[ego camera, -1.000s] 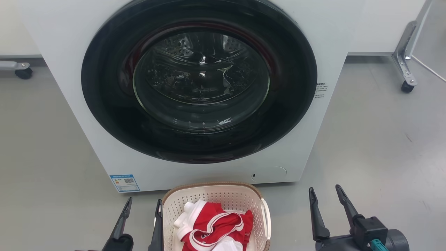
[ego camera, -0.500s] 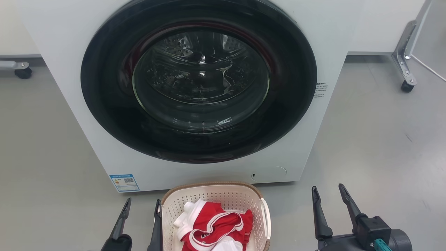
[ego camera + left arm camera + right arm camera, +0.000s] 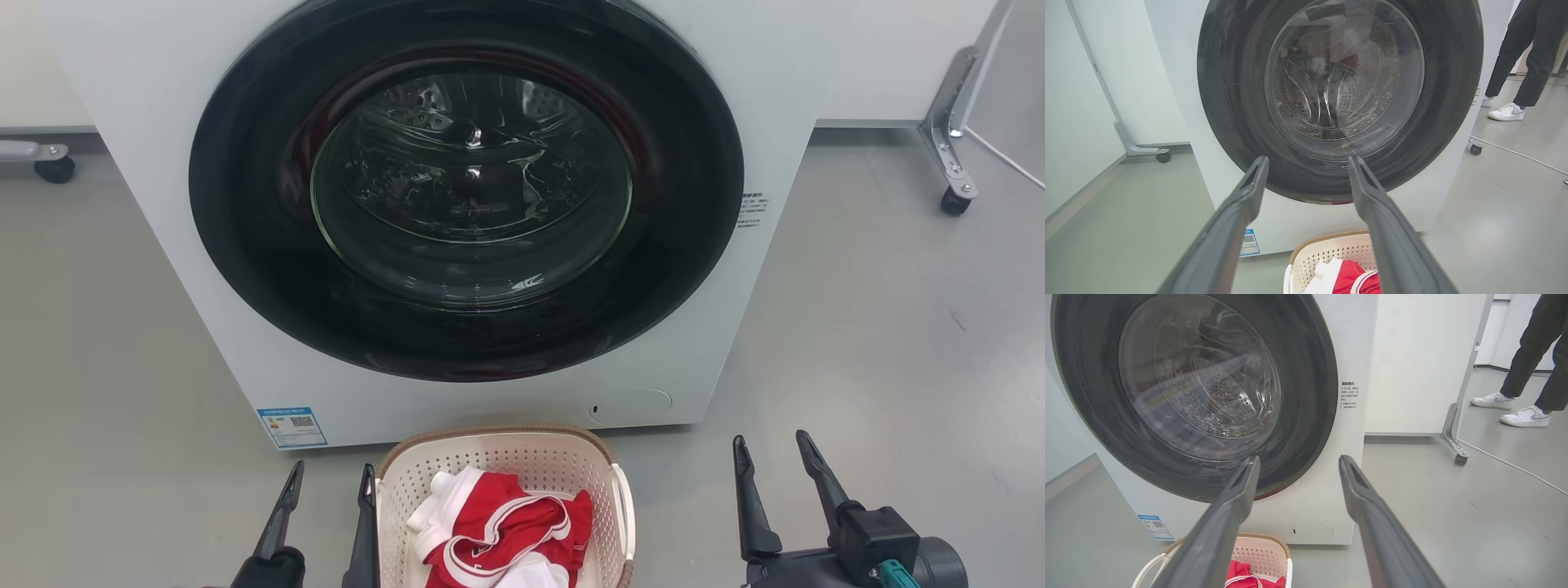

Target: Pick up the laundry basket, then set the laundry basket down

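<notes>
The laundry basket (image 3: pixel 522 457), cream-white and perforated with a brown rim, stands on the grey floor just before the washing machine (image 3: pixel 147 139), holding red and white cloth (image 3: pixel 498 527). My left gripper (image 3: pixel 331 478) is open, its inner finger close along the basket's left wall, holding nothing. To the basket's right, well apart from it, my right gripper (image 3: pixel 771 451) is open and empty. The left wrist view has the basket (image 3: pixel 1331 253) low between the fingers (image 3: pixel 1249 192). In the right wrist view the basket (image 3: pixel 1261 555) lies at the bottom left.
The washing machine's round dark door (image 3: pixel 465 188) is closed. Caster legs of white panels stand at the far left (image 3: pixel 53 167) and far right (image 3: pixel 951 200). A person's legs and white shoes (image 3: pixel 1525 416) are to the right, beyond a cable (image 3: pixel 1515 467) on the floor.
Both grippers have barely moved in the head view. The basket has stayed where it was.
</notes>
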Motion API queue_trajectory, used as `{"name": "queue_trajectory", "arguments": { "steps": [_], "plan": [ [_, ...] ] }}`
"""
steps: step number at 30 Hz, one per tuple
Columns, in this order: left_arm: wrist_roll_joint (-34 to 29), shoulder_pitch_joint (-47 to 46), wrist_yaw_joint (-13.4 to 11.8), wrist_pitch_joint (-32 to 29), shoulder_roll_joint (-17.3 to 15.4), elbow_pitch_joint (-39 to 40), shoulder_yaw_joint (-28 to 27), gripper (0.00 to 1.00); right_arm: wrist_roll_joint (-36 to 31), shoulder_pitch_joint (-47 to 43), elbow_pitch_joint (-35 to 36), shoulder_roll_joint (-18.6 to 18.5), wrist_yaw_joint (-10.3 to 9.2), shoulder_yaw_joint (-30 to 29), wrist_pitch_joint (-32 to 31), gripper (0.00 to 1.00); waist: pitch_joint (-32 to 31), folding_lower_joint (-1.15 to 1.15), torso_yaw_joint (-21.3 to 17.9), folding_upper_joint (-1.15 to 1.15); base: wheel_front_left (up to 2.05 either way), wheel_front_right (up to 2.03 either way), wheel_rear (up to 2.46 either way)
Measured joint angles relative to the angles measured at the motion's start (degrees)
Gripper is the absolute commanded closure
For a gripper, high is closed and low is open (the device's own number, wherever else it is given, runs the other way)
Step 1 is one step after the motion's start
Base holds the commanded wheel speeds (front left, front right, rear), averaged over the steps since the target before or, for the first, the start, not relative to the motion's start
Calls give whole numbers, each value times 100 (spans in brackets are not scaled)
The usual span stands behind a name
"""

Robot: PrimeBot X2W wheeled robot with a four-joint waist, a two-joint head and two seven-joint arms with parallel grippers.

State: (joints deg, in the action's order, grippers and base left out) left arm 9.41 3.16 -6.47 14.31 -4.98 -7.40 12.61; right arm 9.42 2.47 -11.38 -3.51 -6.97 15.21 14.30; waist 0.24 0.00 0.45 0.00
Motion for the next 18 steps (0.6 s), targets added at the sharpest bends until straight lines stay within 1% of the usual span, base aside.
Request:
{"name": "queue_trajectory", "arguments": {
  "steps": [11,14,18],
  "plan": [
    [-1,2,41,0,12,88,-18,0,-7,-20,48,8,43,-21,0,0,39,0,4,0,0,0,0],
    [-5,4,41,0,16,160,-25,0,-64,-51,126,13,44,-23,9,0,102,0,4,0,0,0,0],
    [-14,-3,41,0,34,248,-20,0,-91,-40,189,15,94,-35,16,0,236,0,6,0,0,0,0]
  ]
}}
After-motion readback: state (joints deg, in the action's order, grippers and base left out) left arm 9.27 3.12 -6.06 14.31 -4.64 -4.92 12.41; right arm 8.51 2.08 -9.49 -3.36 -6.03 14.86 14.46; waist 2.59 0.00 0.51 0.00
